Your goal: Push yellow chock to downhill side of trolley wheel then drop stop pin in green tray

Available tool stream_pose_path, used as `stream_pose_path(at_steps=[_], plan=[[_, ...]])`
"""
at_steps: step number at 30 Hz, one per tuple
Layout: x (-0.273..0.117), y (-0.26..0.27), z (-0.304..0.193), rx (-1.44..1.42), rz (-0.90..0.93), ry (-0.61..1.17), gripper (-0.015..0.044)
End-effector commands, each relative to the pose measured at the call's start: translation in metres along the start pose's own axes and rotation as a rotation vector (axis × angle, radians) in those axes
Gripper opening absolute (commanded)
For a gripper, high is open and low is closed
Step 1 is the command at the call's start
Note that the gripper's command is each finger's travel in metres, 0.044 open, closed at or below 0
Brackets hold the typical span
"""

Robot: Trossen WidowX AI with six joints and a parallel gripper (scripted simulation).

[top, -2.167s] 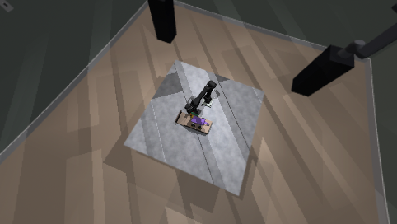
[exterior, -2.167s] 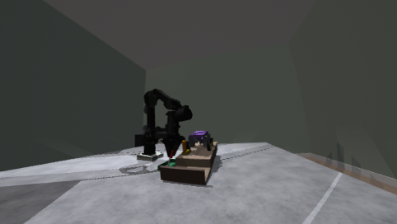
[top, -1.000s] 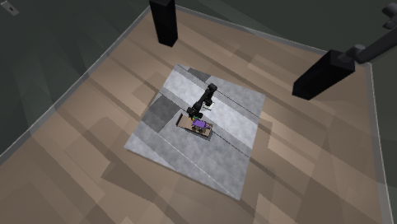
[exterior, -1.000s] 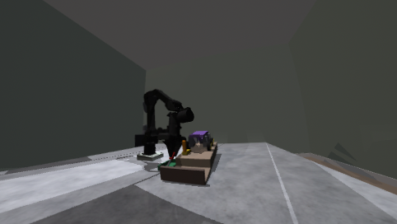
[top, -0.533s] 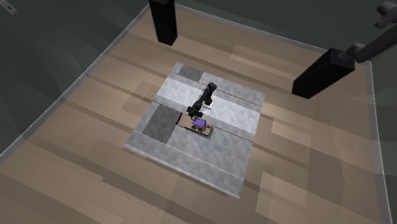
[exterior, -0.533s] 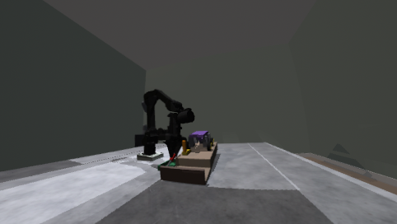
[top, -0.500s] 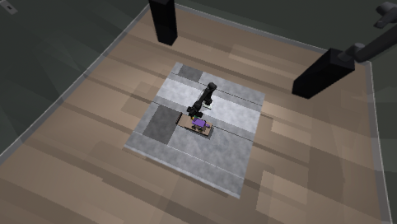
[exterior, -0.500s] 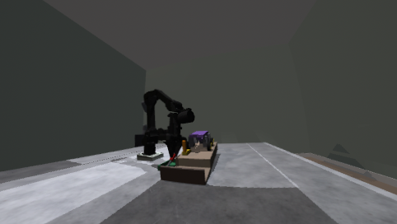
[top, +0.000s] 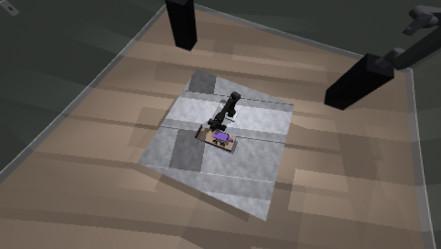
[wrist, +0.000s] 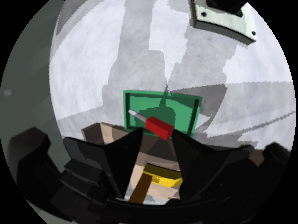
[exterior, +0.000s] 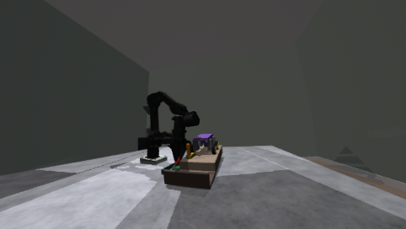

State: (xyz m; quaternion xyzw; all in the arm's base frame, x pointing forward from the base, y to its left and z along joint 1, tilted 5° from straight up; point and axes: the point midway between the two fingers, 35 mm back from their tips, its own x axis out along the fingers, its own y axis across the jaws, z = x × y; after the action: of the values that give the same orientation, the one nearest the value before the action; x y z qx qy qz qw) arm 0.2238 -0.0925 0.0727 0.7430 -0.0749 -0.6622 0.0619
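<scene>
Well inside the bench's point(top: 247, 178) point(exterior: 269, 202) point(wrist: 90, 65) edges and corners, the red-headed stop pin point(exterior: 177, 162) point(wrist: 160, 128) slants over the green tray point(exterior: 165, 171) point(wrist: 161, 94); the end effector point(top: 214, 130) point(exterior: 178, 160) point(wrist: 157, 131), part-open, seems empty. Best rise straight, without snagging it.

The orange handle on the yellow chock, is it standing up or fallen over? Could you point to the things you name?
Standing up. In the exterior view, the orange handle point(exterior: 188, 150) point(wrist: 140, 188) points up above the yellow chock point(top: 213, 132) point(exterior: 192, 155) point(wrist: 164, 180).
</scene>
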Motion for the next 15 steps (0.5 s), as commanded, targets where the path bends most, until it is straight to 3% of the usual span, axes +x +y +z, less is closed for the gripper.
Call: stream_pose_path(at_steps=[1,15], plan=[[0.0027,-0.0018,0.0018,0.001,0.001,-0.008,0.019],[0.0045,-0.005,0.0018,0.001,0.001,-0.008,0.019]])
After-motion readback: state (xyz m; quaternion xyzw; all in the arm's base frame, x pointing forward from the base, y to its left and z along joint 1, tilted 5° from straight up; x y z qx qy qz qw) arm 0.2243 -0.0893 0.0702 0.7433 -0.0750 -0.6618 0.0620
